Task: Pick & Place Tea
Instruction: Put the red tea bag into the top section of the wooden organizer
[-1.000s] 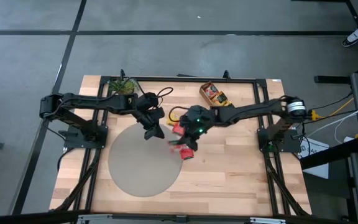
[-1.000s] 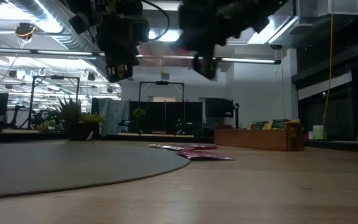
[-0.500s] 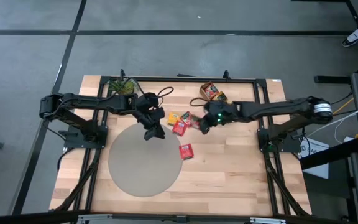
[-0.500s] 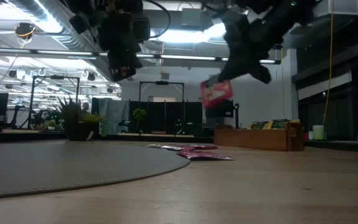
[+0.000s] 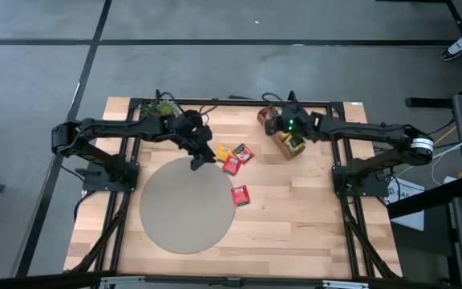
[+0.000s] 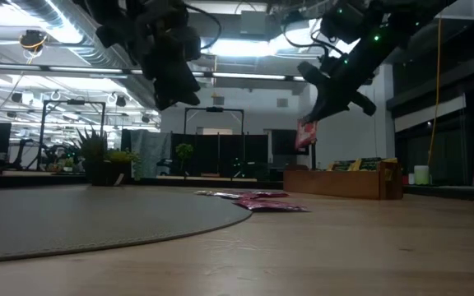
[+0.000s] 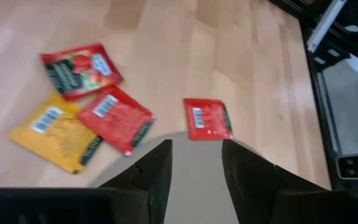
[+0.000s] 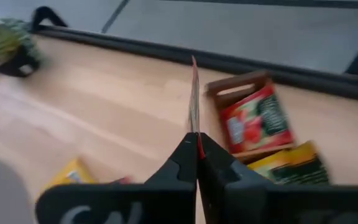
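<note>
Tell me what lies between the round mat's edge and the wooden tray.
High view: three tea sachets clustered on bare table, two red, one yellow, between mat and tray.

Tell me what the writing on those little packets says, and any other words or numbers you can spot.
No text can be read.
Red sachets: barcodes and print, too blurred.
Yellow sachet: white barcode label, too blurred.
Sachets in the tray: red one and yellow one carry print, too blurred.
Sachet held edge-on in the right gripper: face hidden.
</note>
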Robot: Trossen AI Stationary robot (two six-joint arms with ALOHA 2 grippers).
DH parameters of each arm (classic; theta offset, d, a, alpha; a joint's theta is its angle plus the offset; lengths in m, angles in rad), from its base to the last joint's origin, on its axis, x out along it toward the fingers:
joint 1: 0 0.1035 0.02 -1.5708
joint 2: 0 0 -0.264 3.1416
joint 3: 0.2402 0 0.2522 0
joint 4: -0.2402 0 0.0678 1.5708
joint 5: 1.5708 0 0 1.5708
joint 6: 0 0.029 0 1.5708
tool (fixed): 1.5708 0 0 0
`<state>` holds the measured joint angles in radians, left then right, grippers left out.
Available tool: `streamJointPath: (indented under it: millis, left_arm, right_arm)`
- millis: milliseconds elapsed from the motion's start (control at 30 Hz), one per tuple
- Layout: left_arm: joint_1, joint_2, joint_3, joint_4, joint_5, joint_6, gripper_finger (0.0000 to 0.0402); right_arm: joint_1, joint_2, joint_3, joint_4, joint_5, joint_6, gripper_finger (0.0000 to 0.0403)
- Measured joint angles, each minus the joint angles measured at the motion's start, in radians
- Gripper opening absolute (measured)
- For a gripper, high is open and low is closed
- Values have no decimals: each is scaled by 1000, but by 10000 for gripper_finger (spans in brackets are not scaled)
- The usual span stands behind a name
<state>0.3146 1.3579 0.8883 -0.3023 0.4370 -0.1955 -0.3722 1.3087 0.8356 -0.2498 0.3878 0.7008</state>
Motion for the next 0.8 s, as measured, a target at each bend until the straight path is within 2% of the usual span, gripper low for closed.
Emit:
streamJointPath:
  millis: [233, 300, 400, 667, 800]
  left_arm:
    - [56, 0, 0, -1, 1, 83, 138]
    - [64, 0, 0, -4, 2, 100, 137]
    - [71, 0, 0, -9, 2, 105, 135]
    - [90, 0, 0, -8, -11, 115, 136]
    - [106, 0, 0, -7, -65, 100, 135]
  right_arm:
    - [-116, 8, 0, 11, 0, -55, 2]
    - [-139, 21, 0, 16, -33, -57, 2]
    - [-157, 55, 0, 33, -86, -62, 2]
    - [-200, 157, 0, 115, -93, -124, 2]
    - [-226, 196, 0, 163, -94, -163, 2]
